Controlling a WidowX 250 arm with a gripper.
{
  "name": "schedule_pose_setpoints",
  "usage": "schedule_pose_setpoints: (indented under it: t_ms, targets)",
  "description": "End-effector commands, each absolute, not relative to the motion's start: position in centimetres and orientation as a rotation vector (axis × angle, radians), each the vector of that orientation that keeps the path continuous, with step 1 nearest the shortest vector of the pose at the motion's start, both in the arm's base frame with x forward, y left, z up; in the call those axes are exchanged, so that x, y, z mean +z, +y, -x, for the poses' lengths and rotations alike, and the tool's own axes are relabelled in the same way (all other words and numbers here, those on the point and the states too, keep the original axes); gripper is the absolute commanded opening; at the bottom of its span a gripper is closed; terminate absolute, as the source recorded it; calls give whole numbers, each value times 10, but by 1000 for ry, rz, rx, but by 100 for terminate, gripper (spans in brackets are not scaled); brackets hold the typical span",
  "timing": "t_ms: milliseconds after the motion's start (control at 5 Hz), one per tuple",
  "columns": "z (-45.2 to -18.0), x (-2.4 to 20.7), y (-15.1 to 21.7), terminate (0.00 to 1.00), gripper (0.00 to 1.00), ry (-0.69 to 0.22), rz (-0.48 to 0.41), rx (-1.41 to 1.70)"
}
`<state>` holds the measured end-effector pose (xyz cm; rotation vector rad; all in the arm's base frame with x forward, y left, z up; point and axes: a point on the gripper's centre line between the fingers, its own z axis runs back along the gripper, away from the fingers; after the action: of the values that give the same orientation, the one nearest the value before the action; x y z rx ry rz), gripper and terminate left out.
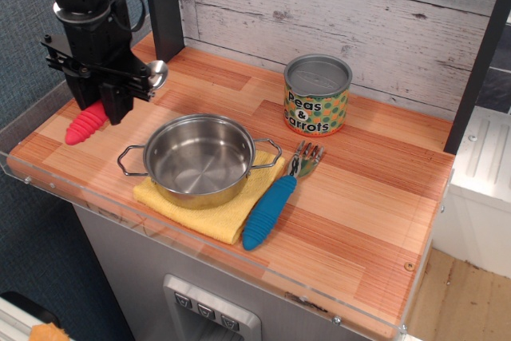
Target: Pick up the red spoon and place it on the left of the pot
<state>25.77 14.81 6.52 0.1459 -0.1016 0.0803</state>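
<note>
A toy kitchen: wooden play counter (pixel 359 197), "Peas & Carrots" can (pixel 317 95).

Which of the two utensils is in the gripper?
The red spoon, left of the pot, under the gripper; the blue-handled fork lies untouched right of it.
</note>
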Motion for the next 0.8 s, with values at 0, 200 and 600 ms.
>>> schedule_pose_setpoints:
  t_ms: [0,200,600]
  targets:
    - [-269,62,163,0,0,-120,-204,34]
    - [-272,54,158,0,0,-148,-192,67]
    - [-274,42,149,0,0,-156,-169,66]
